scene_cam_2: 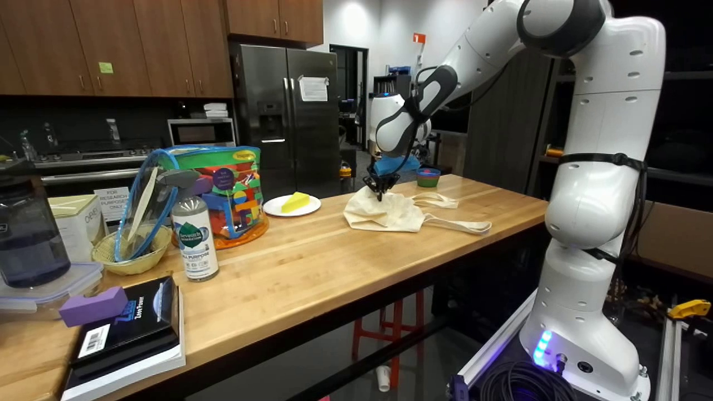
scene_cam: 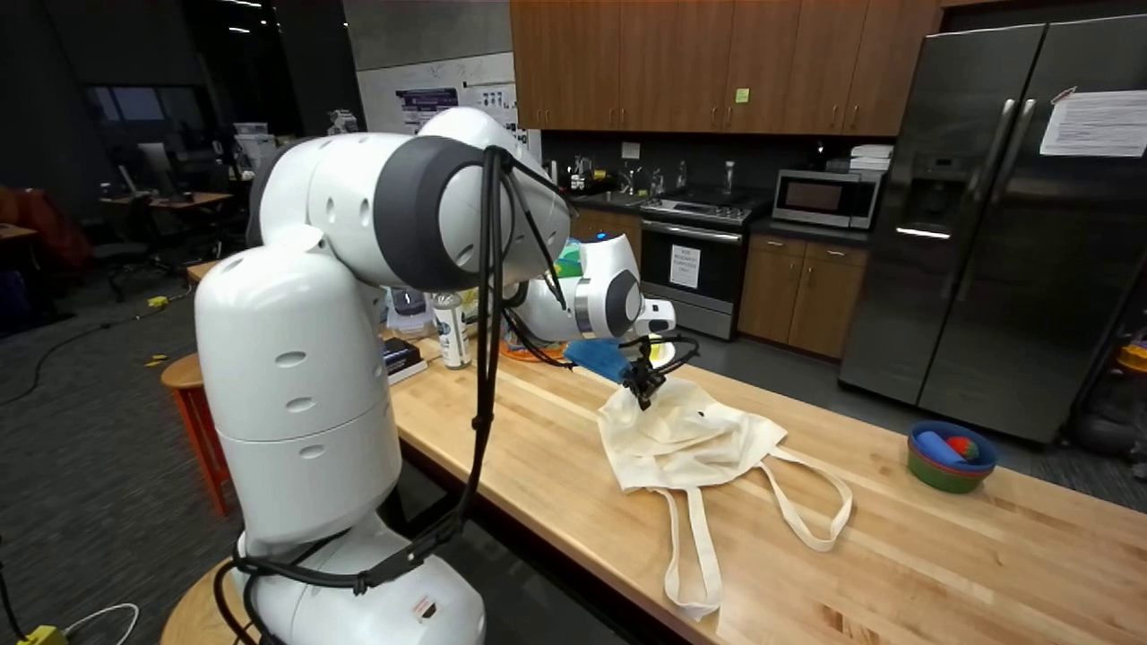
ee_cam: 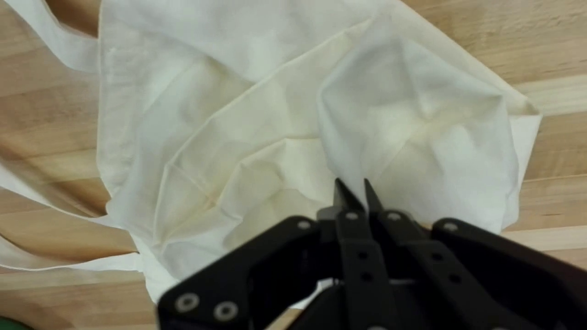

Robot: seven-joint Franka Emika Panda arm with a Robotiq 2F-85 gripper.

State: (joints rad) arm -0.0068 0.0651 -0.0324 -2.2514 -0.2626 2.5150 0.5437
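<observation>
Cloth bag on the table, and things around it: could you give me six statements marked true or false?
1. The gripper pinches the cloth bag. True.
2. The bag's straps are red. False: the straps are cream.
3. A yellow block rests on the white plate. True.
4. The All Purpose bottle lies on its side. False: the bottle stands upright.
5. The stacked bowls are upside down. False: the bowls open upward.
6. The refrigerator doors are shut. True.
</observation>
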